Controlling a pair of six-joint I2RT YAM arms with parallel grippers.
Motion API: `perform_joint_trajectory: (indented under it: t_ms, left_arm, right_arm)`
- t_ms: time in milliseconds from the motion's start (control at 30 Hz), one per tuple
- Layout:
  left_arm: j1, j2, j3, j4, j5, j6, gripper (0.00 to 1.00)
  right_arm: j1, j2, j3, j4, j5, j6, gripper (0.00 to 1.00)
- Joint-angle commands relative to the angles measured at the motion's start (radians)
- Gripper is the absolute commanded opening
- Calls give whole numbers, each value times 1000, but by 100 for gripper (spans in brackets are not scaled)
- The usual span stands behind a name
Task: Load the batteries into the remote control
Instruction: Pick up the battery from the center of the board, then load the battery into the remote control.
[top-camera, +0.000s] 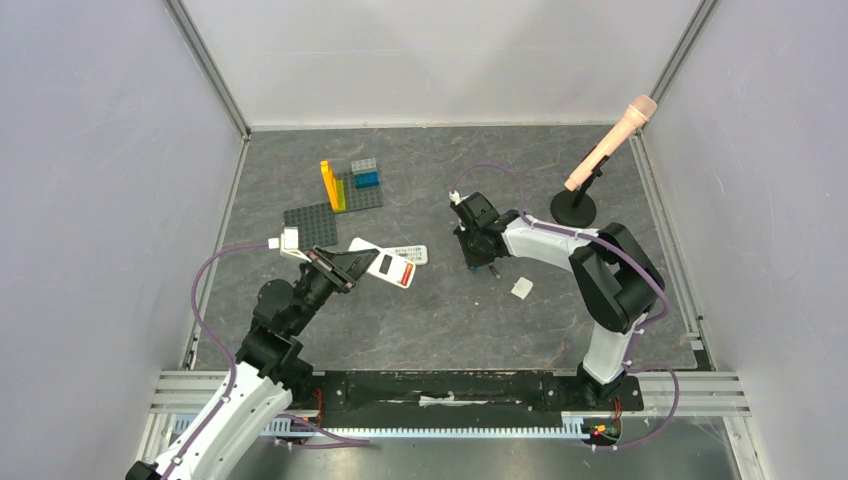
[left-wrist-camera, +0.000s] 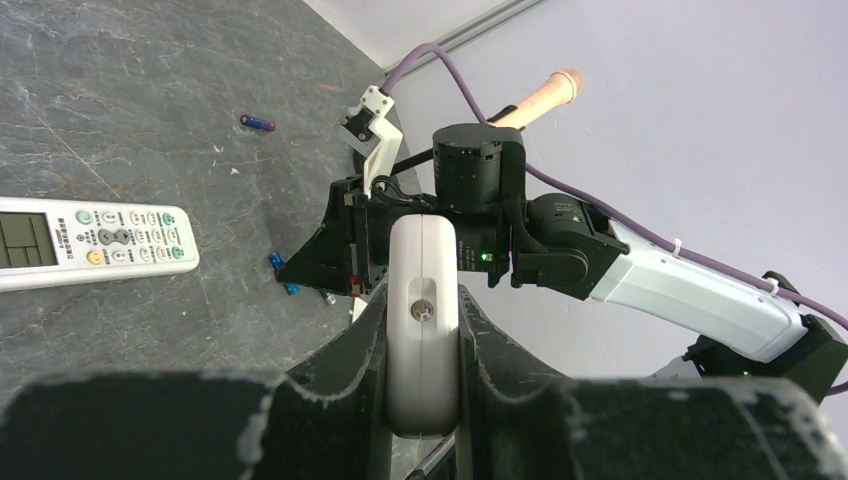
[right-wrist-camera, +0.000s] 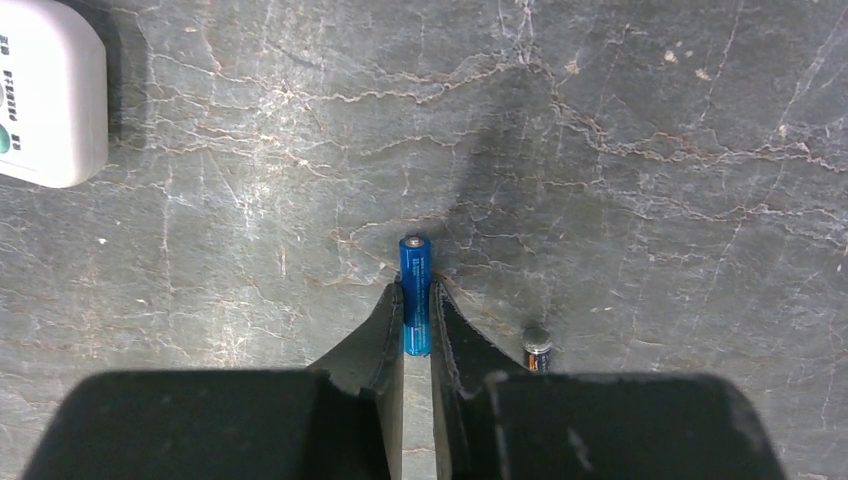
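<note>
My left gripper (top-camera: 345, 266) (left-wrist-camera: 422, 300) is shut on a white remote control (top-camera: 386, 266) (left-wrist-camera: 422, 330) and holds it above the table, its back up, with a red strip at its far end. My right gripper (top-camera: 480, 262) (right-wrist-camera: 416, 300) is closing on the blue battery (right-wrist-camera: 415, 290), low at the table surface. A dark battery (right-wrist-camera: 537, 348) lies just right of its fingers. A purple-blue battery (left-wrist-camera: 257, 123) lies farther back on the table. The red battery is not clearly seen.
A second white remote (top-camera: 412, 254) (left-wrist-camera: 90, 243) with buttons up lies beside the held one; its corner shows in the right wrist view (right-wrist-camera: 50, 90). A small white cover piece (top-camera: 521, 288) lies near the right arm. A brick baseplate (top-camera: 320, 222) and a microphone stand (top-camera: 573, 206) stand behind.
</note>
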Motion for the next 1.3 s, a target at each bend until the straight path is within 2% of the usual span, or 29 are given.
perform_joint_trajectory:
  t_ms: [0, 133, 300, 500, 700, 800, 933, 1067, 1167, 1267]
  left_arm:
    - [4, -10, 0, 56, 13, -15, 2]
    - [4, -26, 1, 48, 11, -23, 2]
    - [4, -42, 3, 44, 8, -34, 2]
    - [3, -42, 14, 44, 13, -52, 2]
    - [4, -26, 16, 83, 47, -72, 2]
    - [4, -4, 9, 152, 90, -76, 2]
    - [4, 41, -5, 301, 182, -80, 2]
    - [4, 101, -15, 481, 290, -87, 2]
    - [3, 157, -13, 604, 355, -102, 2]
    - [4, 198, -5, 683, 382, -123, 2]
  right_arm:
    - [-2, 4, 16, 21, -17, 0, 8]
    - [-3, -100, -51, 116, -72, 16, 6]
    - [-1, -326, -185, 315, -177, 31, 1]
    - [-1, -602, -357, 626, -504, 58, 1]
    - [-2, -765, -451, 916, -840, 164, 2]
    - [-1, -814, -509, 1159, -956, 282, 3]
    - [1, -836, -528, 1379, -1056, 422, 3]
    - [4, -801, -524, 1681, -1156, 657, 3]
    - [7, -769, -526, 1911, -1172, 836, 3]
    - [9, -749, -521, 1959, -1166, 891, 4]
